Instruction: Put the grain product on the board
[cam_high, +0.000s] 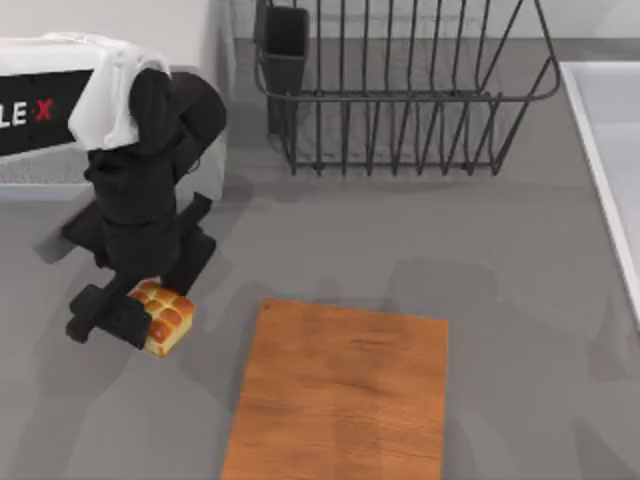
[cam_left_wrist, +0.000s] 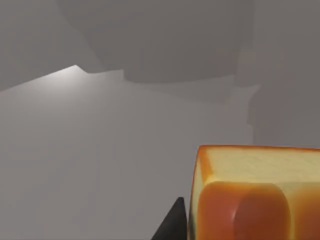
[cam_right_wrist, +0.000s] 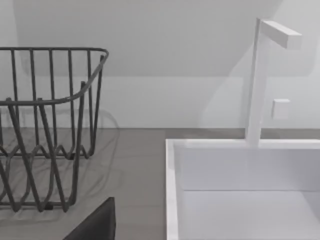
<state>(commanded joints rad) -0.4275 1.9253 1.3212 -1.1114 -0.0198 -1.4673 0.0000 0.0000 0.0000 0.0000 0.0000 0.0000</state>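
1. Fingers of the left gripper (cam_high: 135, 305) sit clamped on the bread (cam_high: 163, 317), at the table's (cam_high: 520, 300) left side.
2. Bread lies just left of the cutting board (cam_high: 340, 395), apart from it, tilted.
3. Right gripper: a dark finger (cam_right_wrist: 95, 225) shows near the sink (cam_right_wrist: 172, 190) and wire rack (cam_high: 400, 90); I cannot tell its state.

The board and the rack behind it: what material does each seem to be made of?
The board looks like wood with a matte orange-brown finish, since grain lines run across it. The rack appears to be dark metal wire, judging by its thin bent bars, though coated plastic is possible.
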